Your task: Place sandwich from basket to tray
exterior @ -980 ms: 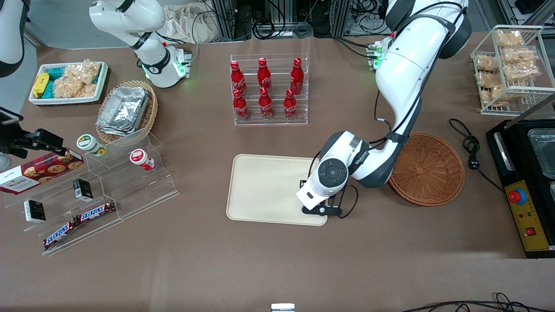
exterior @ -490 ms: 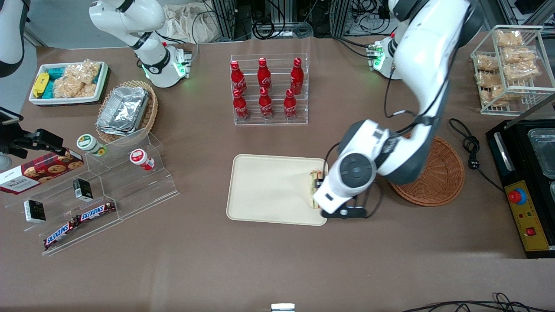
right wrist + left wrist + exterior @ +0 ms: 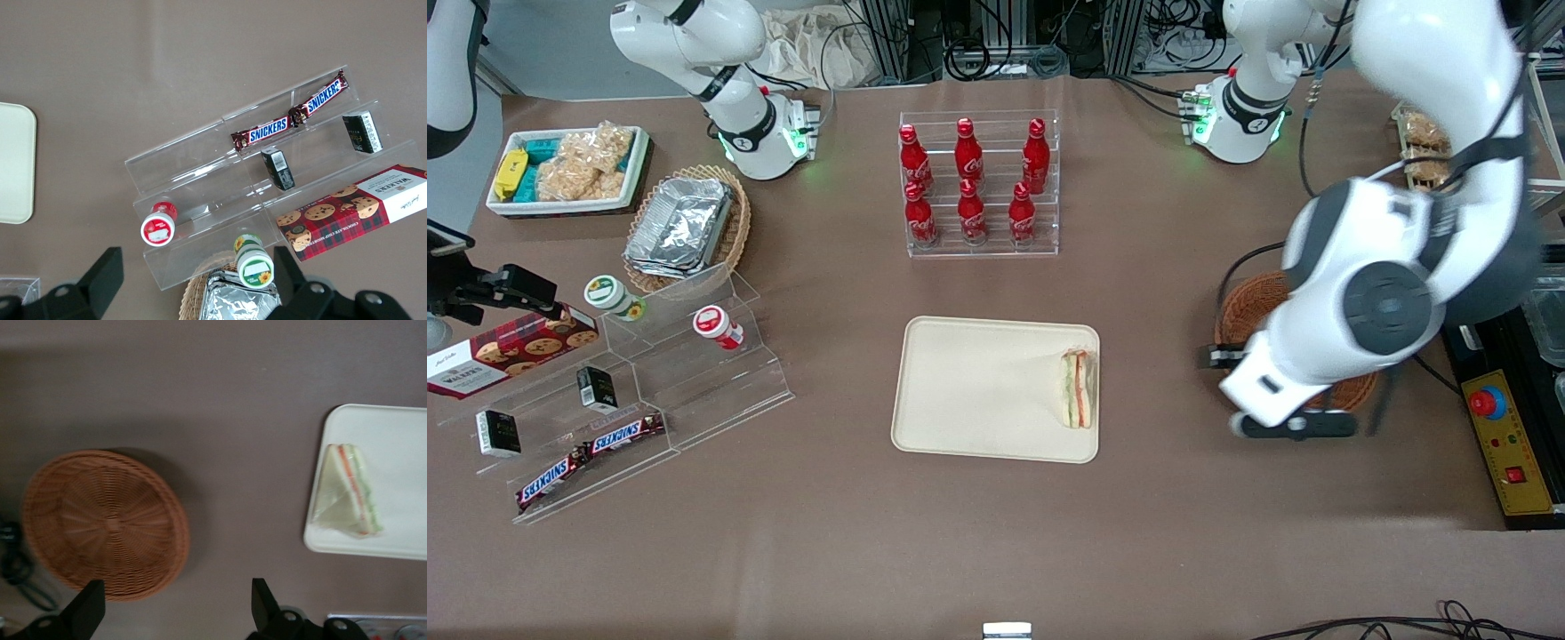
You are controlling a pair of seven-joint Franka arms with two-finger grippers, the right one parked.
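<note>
The sandwich [image 3: 1078, 388] [image 3: 347, 493], a clear-wrapped wedge with orange and green layers, lies flat on the cream tray [image 3: 978, 391] [image 3: 400, 447], close to the tray's edge nearest the basket. The reddish-brown wicker basket [image 3: 1240, 307] [image 3: 107, 523] holds nothing and is largely covered by the arm in the front view. My left gripper [image 3: 1221, 357] [image 3: 177, 607] hangs high over the basket's rim on the tray's side. It is open, with the basket's rim and bare table between its black fingers [image 3: 263, 600].
A clear rack of red cola bottles [image 3: 978, 182] stands farther from the front camera than the tray. A black appliance with a red button [image 3: 1489, 404] lies at the working arm's end, and a black cable [image 3: 17, 567] sits beside the basket. An acrylic snack stand [image 3: 649, 373] lies toward the parked arm's end.
The gripper has let go of the sandwich on the tray, risen, and swung away toward the basket. The sandwich, hidden a second ago, now lies in full view.
</note>
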